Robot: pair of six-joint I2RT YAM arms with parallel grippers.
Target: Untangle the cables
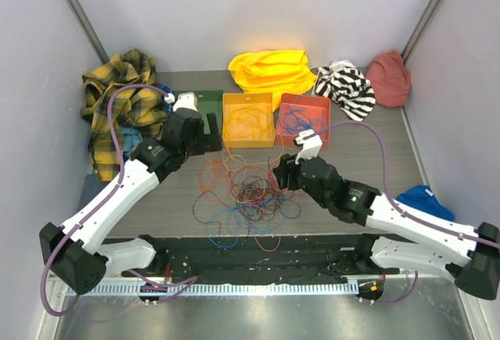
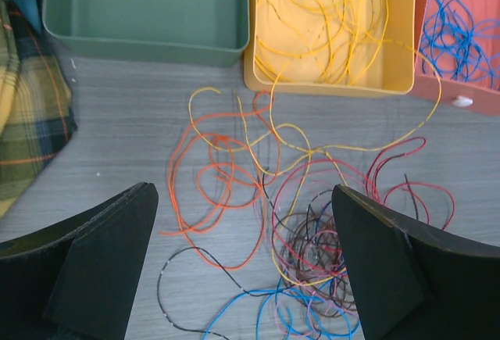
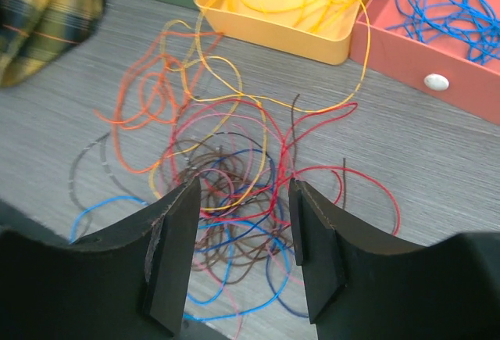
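The cables lie in a loose tangle of red, brown, blue, yellow and black wires mid-table, with orange loops spread to its left. My left gripper hovers near the tangle's far left side. In the left wrist view it is wide open and empty above the orange loops, the knot by its right finger. My right gripper is at the tangle's right edge. In the right wrist view it is open and empty, jaws straddling the knot from above.
Three trays stand behind the tangle: an empty green one, a yellow one holding yellow wires, and a red one holding blue wires. Clothes lie around: plaid, yellow, striped, red, blue.
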